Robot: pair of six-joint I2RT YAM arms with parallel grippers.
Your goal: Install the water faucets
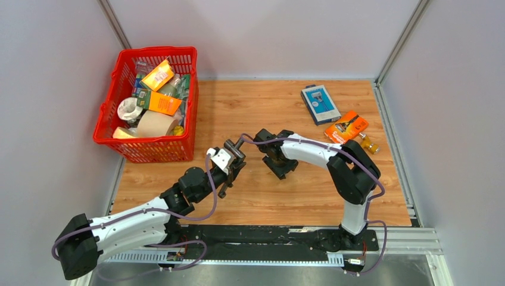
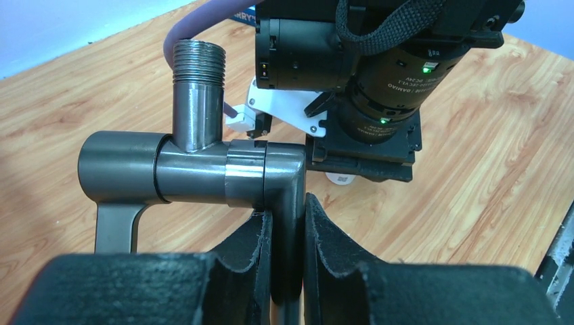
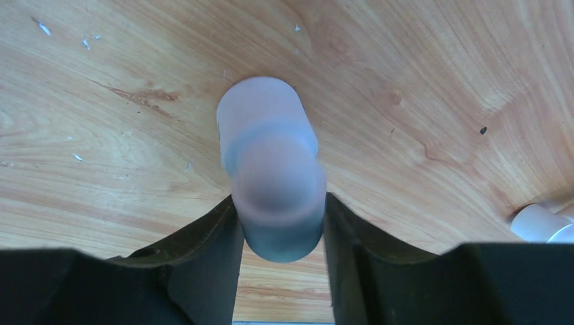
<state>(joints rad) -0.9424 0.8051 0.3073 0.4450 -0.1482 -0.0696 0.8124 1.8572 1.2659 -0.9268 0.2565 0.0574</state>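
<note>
Red basket [image 1: 156, 150] blocking back-left corner. Blue box [image 1: 320, 103], orange packet [image 1: 346, 126] crowding back right. Bare surface [image 1: 256, 101] lying open between them and along near edge. Left hand [image 2: 288, 223] gripping faucet [image 2: 196, 169], right hand [image 3: 279, 223] opening around white fitting [image 3: 274, 176], both occupying centre; gap between seemingly narrow.

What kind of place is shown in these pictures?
Probably a robot test cell: wooden table walled by plain grey panels, two arms bolted to a rail, red basket of mixed goods.

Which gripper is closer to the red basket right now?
Left. The left gripper sits just right of the red basket's near corner; the right gripper is farther right, beyond the left one.
</note>
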